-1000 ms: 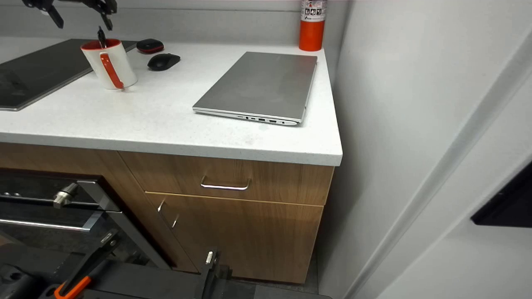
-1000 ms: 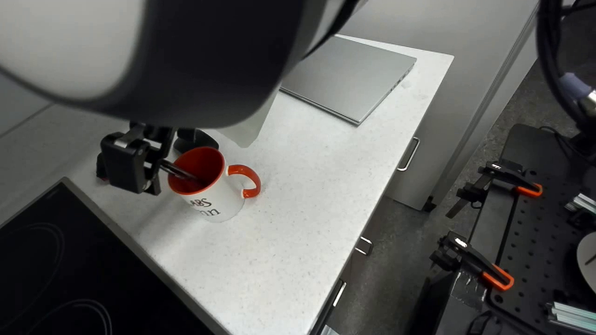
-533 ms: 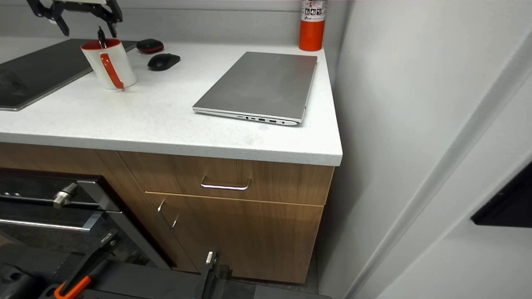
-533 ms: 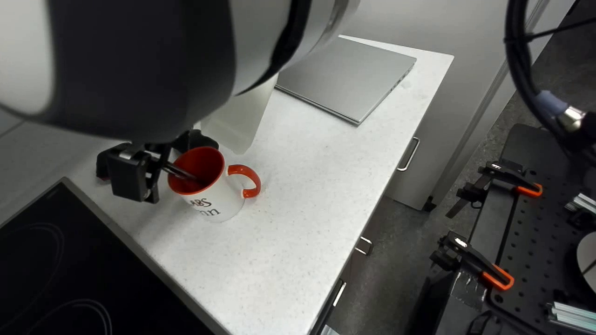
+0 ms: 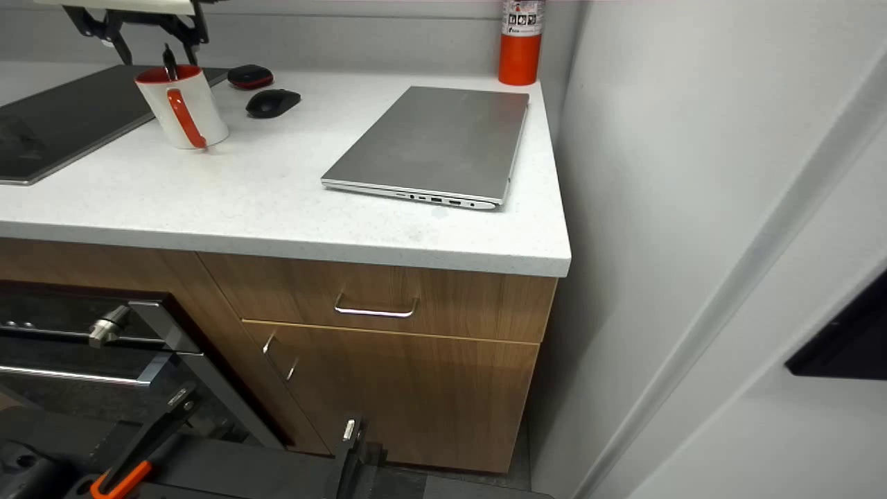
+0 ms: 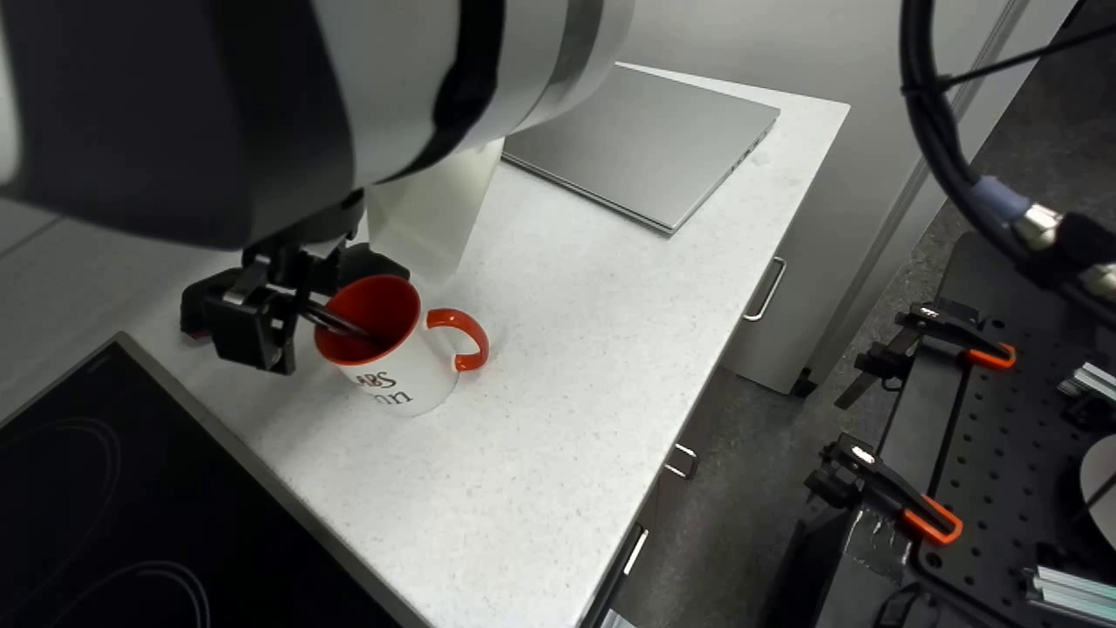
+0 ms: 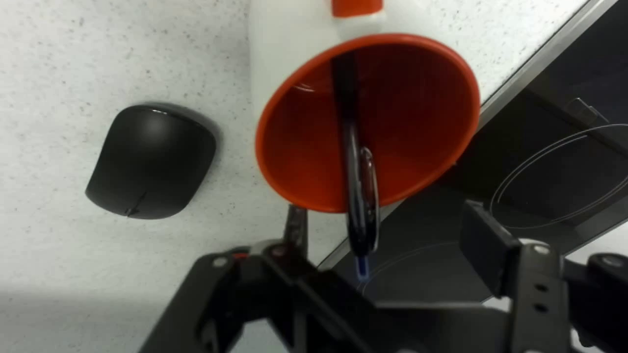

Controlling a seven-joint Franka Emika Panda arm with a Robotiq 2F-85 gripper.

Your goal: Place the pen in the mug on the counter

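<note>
A white counter (image 5: 291, 180) was fitted over a brown wood-grain drawer (image 5: 478, 301) and cabinet front (image 5: 416, 402), and was backed by a pale backsplash (image 5: 346, 45). The fingers (image 7: 490, 245) of the gripper (image 7: 385, 218) were spread wide, near the rim of the mug (image 6: 414, 371); whether the mug was touched by a fingertip could not be told. Between the fingers, in the wrist view, the upper end of the dark pen (image 7: 355, 157) was framed, with a gap seen on either side. The pen was set at a slant inside the mug, its lower part enclosed by the red interior, its clip end left above the rim. The mug was stood on the counter near a black cooktop (image 6: 96, 497). Close by, a black mouse (image 7: 154, 162) and a black, red-trimmed object (image 5: 249, 77) were placed. Farther off, a closed grey laptop (image 5: 436, 142) was laid flat, and at the back corner a red canister (image 5: 520, 59) with a white label was seen.
</note>
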